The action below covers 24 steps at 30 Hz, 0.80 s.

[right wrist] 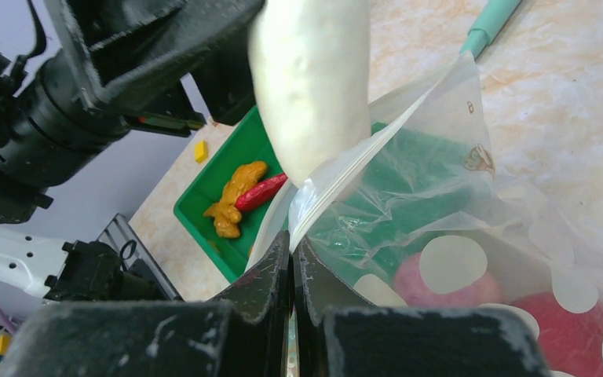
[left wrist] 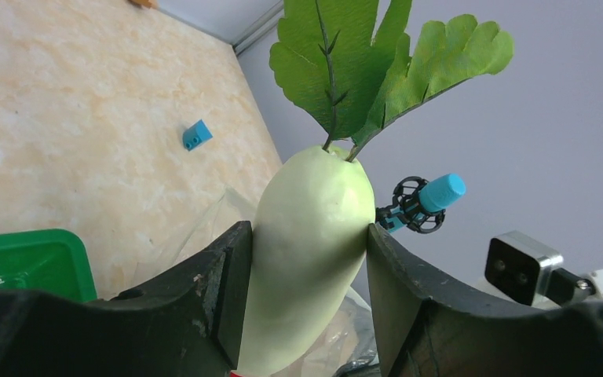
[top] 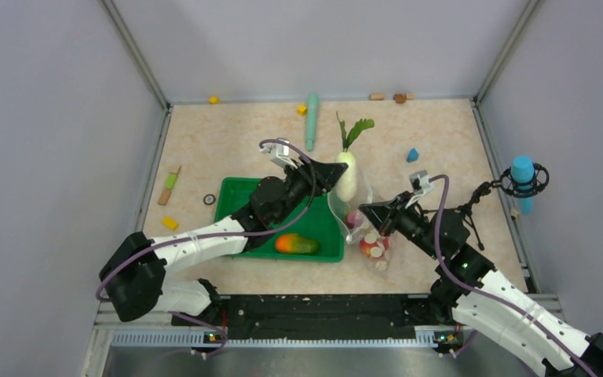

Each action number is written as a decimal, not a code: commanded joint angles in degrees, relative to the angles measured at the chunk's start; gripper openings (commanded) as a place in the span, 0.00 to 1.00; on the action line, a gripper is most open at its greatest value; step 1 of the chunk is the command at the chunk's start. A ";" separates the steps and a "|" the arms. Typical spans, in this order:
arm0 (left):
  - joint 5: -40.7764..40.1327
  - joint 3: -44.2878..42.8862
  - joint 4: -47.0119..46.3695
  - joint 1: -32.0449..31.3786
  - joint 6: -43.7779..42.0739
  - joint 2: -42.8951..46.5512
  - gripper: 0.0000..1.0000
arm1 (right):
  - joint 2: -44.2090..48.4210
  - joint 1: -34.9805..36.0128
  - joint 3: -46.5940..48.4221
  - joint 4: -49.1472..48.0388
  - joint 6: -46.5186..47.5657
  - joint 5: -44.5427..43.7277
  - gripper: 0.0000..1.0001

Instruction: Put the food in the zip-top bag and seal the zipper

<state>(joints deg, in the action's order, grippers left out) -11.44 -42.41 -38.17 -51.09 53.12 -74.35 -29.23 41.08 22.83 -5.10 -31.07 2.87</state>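
Note:
My left gripper [top: 336, 174] is shut on the white radish [top: 347, 176], which hangs tip down over the mouth of the dotted zip-top bag [top: 361, 224]; its green leaf [top: 355, 130] points away. In the left wrist view the radish [left wrist: 308, 251] fills the gap between the fingers. My right gripper [top: 367, 210] is shut on the bag's mouth edge with the zipper [right wrist: 361, 161] and holds it up open. Inside the bag lie a purple onion [right wrist: 440, 287] and a red tomato [right wrist: 565, 334]. The mango [top: 296, 244], the chili [right wrist: 261, 192] and the yellow-orange bunch [right wrist: 232, 203] lie in the green tray [top: 239, 191].
A long teal stick [top: 312, 119] lies at the back. A blue block [top: 412, 155] sits at the right back, yellow blocks [top: 170, 223] at the left. A blue-tipped stand [top: 523, 179] is at the right wall. The walls close in on three sides.

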 commanded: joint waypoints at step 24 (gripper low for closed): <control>0.24 4.33 9.35 -9.93 5.96 0.16 0.00 | 3.22 -0.38 -1.62 -5.57 -2.36 -6.35 0.00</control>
<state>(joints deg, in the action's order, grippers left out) -8.47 -36.99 -31.99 -59.61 58.50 -76.36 -27.27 41.08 21.34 -6.55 -32.71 -0.99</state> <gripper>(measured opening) 0.566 0.006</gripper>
